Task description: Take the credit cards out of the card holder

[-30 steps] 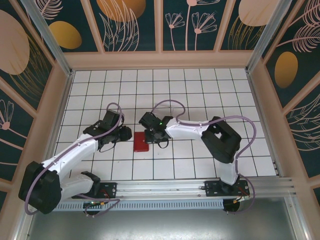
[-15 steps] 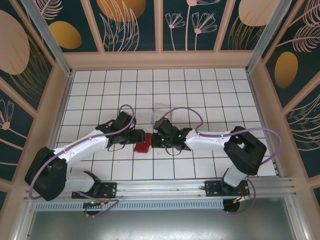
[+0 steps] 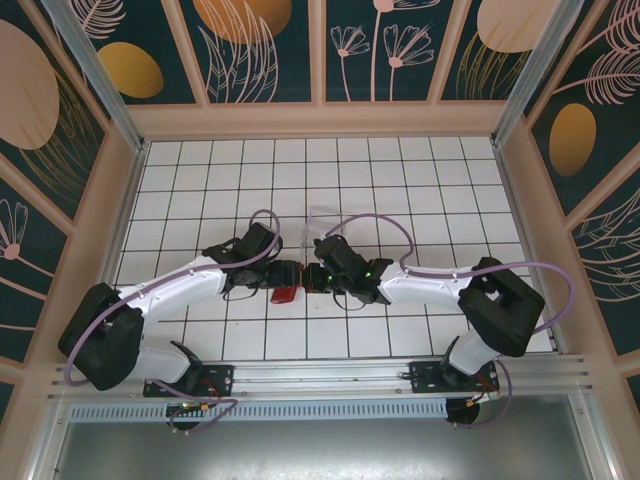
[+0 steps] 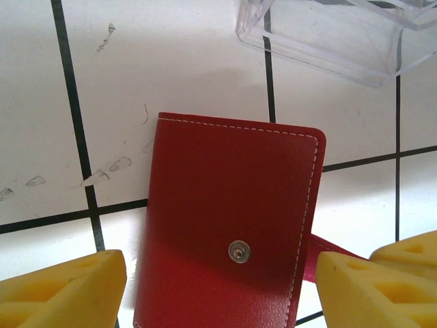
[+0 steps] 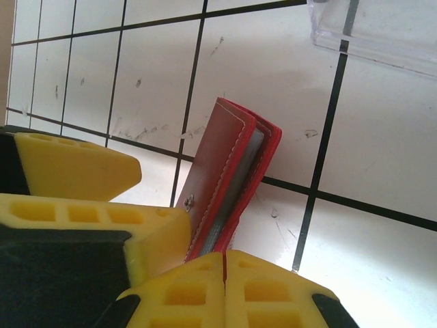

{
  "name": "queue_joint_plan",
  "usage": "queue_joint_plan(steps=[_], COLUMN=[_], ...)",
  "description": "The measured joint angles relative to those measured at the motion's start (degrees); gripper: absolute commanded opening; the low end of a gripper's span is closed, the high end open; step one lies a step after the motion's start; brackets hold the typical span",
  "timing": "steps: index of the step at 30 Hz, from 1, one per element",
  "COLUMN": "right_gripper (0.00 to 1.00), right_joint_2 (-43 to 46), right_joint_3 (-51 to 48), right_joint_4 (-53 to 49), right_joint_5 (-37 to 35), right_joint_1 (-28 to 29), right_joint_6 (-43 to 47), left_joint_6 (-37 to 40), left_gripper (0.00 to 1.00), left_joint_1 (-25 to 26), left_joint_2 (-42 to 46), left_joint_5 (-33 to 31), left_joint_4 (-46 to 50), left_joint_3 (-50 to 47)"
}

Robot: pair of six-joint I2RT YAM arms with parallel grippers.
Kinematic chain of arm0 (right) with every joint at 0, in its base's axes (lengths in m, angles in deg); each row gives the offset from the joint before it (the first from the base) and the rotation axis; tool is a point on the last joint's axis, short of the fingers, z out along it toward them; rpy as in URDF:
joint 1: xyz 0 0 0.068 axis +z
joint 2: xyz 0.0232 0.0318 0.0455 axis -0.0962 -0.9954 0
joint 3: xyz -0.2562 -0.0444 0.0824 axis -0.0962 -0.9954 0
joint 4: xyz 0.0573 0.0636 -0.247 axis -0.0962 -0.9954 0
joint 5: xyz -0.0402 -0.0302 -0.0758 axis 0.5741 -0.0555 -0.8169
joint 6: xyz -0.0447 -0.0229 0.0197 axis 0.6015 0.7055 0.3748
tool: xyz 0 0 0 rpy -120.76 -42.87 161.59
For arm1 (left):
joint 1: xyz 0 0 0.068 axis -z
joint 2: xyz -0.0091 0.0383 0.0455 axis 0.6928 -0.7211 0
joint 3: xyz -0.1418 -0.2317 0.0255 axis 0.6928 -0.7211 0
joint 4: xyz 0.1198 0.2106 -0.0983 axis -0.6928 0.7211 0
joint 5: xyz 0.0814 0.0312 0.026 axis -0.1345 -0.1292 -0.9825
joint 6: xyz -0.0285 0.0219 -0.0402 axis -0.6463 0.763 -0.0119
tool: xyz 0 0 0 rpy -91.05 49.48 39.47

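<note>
We are looking at the middle of the white tiled desk (image 3: 400,180), where both arms are meeting nose to nose over the red card holder (image 4: 229,225). The left pincer (image 4: 222,277) is hanging right over it, its yellow fingers (image 4: 61,290) standing spread wide, one on either side of the holder. Whether a pad is touching the cover, I cannot tell.

From the left wrist, the red cover is facing the camera. White stitching is running round its edge and a metal snap stud (image 4: 238,252) is sitting low on it. The red closing tab (image 4: 326,247) is poking out beside one edge, next to a yellow pad.

From the right wrist, the two covers are gaping slightly, with a grey layer showing between them; cards or lining, I cannot tell. The right pincer (image 5: 224,270) is pressed together, and the holder's near corner is sitting right at the seam. Whether anything is caught there is not clear. A clear plastic box (image 4: 328,34) is lying just beyond the holder, apart from it.
</note>
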Motion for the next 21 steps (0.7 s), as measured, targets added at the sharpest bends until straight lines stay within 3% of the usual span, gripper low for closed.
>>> queue_joint_plan(steps=[6,21], right_gripper=[0.00,0.00], right_joint_2=[0.0,2.9], right_joint_3=[0.0,-1.4], right_joint_4=[0.0,-0.1], right_joint_5=[0.2,0.2], right_joint_1=[-0.3,-1.1], right_joint_6=[0.0,0.6], left_joint_6=[0.6,1.8], left_gripper=[0.81,0.77], left_joint_1=[-0.1,-0.1], left_joint_2=[-0.1,0.2], left_joint_5=[-0.6,2.1], left_joint_4=[0.0,-2.4], left_joint_3=[0.0,0.0])
